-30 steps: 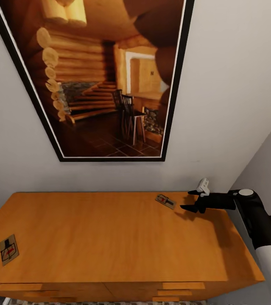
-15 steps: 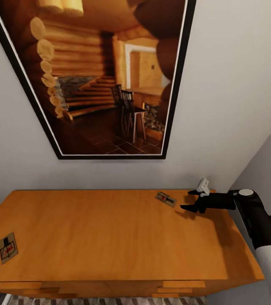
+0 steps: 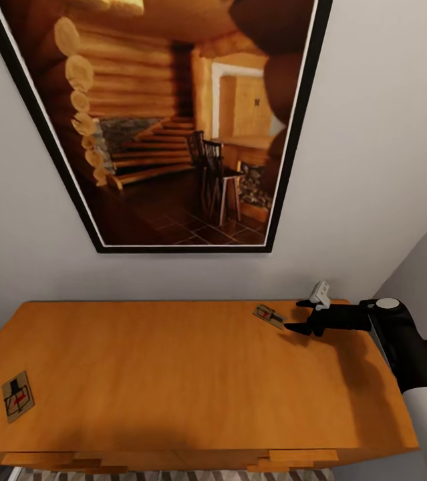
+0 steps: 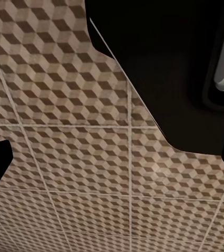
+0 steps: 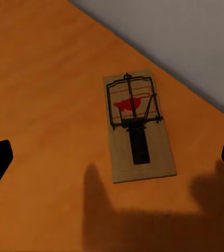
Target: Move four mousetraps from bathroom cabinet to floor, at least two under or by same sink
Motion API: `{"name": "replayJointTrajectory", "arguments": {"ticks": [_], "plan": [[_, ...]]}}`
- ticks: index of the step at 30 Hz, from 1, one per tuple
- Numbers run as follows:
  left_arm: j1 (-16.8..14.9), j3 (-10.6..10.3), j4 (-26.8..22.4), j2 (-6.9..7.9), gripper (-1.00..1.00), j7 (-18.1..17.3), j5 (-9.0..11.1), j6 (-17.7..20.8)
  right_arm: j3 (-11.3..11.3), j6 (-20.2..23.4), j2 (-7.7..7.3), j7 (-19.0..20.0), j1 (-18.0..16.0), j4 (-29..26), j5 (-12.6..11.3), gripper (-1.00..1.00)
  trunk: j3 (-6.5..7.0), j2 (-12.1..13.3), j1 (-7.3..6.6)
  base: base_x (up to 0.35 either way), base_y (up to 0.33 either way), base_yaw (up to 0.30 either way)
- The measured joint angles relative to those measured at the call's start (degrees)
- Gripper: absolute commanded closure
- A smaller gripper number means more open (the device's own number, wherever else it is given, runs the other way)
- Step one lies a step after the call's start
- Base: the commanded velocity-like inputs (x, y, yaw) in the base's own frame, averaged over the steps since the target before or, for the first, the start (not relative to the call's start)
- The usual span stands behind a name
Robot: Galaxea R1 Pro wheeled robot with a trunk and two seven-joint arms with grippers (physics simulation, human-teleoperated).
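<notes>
Right tool (image 3: 299, 315) nearer flat wooden mousetrap (image 3: 268, 315) | prongs apart | glossy orange cabinet (image 3: 173, 374)

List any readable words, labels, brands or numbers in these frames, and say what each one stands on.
No readable text in any view.
Mousetrap by the right gripper: the board bears just a red mark, no lettering.
Mousetrap at the cabinet's left end: too small to tell.
Framed picture: a small dark mark on the wall it depicts, too blurred to read.
</notes>
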Motion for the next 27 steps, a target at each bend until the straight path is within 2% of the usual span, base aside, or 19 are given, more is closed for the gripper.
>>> {"name": "replayJointTrajectory", "arguments": {"ticks": [17,27], "plan": [[0.0,0.0,0.0,0.00,-1.00,0.0,0.0,0.0,0.0,0.0,-0.02,0.0,0.0,0.0,0.0,-1.00,-0.03,0.0,0.00,0.002,0.003,0.000],[0.0,0.0,0.0,0.00,-1.00,0.0,0.0,0.0,-0.1,0.0,-0.03,0.0,0.0,0.0,0.0,-1.00,-0.74,0.0,0.01,0.000,0.000,0.000]]}}
